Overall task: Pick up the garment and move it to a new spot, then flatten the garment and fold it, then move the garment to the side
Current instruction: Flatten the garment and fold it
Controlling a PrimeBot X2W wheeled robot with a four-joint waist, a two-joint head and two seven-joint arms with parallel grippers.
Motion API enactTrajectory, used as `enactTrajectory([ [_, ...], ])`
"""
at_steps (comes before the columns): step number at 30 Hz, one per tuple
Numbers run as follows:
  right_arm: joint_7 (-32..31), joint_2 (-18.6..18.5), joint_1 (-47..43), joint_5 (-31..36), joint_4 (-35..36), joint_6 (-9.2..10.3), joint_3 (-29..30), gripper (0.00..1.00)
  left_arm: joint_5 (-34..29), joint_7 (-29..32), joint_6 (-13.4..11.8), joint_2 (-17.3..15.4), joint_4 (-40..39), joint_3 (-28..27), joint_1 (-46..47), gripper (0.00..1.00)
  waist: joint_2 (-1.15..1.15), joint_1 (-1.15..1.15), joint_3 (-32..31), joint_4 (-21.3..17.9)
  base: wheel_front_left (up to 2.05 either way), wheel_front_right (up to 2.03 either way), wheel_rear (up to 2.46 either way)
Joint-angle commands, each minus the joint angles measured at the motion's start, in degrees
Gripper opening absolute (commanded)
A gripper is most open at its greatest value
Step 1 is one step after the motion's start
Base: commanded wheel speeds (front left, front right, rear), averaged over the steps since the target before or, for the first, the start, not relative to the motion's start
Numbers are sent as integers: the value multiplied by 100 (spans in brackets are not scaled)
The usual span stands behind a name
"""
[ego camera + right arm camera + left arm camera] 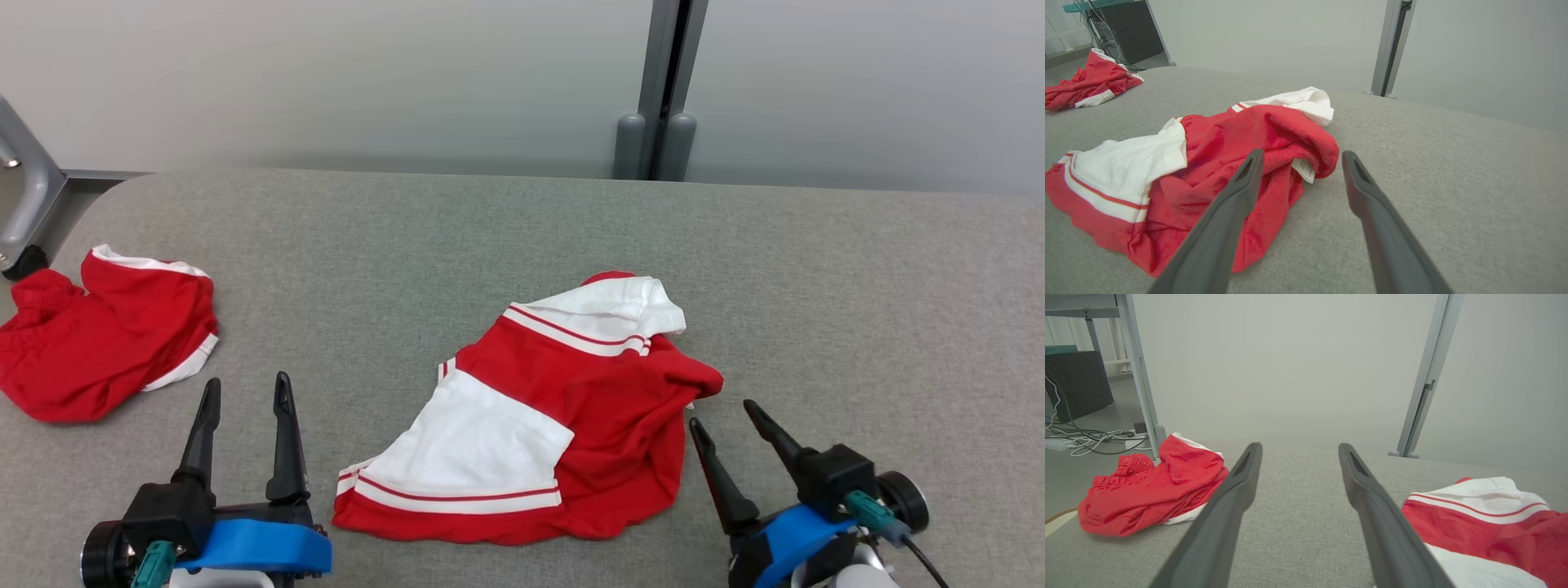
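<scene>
Garment [539, 425]: red with white panels and red-striped white bands. It lies crumpled, not flat, on the grey fabric counter [857, 286], around the middle and toward the near edge. A white part with stripes is bunched at its far end, a white panel and a striped hem lie at the near left, and the right side is rumpled red cloth. A small white label [1304, 169] pokes out under the red fold on the right side.

Right gripper [720, 412]: near right, just beside the garment's right edge. Fingers spread apart, nothing between them, released. In the right wrist view one finger overlaps the red cloth; cannot tell if it touches.

Left gripper [248, 380]: near left, over bare counter, left of the garment and apart from it. Fingers wide apart, holding nothing, pointing to the far side.

Second red garment [98, 343]: a heap with white trim at the counter's left edge, well apart from the main one, with the left gripper between the two.

Beyond: a plain pale wall, a grey vertical post [665, 90] behind the far edge, and a grey frame leg with a dark caster [24, 204] at far left. Cables [1086, 437] lie on the floor to the left in the left wrist view.
</scene>
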State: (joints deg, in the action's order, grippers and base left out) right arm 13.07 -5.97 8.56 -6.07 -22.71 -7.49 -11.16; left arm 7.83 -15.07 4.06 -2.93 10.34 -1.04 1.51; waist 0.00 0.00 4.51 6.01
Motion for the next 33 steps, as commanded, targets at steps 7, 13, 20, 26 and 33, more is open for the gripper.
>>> enactTrajectory([
  [7,-346,-104,533,126,-771,-1,-522,100,23,-15,27,7,22,117,128,100,0,0,110,225,0,0,0],
  [13,-313,-130,934,119,-1592,-1,-672,100,67,-15,10,7,48,165,169,100,0,0,202,366,0,0,0],
  [20,-62,-90,1453,-48,-2528,-1,-846,0,122,-15,-47,8,48,193,209,100,0,0,284,422,0,0,0],
  [26,176,-84,1352,-243,-2536,-1,-529,0,165,-15,-81,7,83,145,116,100,0,0,221,171,0,0,0],
  [33,216,-145,326,-660,-1285,-1,195,0,166,-15,-88,7,83,168,78,100,0,0,109,-152,0,0,0],
])
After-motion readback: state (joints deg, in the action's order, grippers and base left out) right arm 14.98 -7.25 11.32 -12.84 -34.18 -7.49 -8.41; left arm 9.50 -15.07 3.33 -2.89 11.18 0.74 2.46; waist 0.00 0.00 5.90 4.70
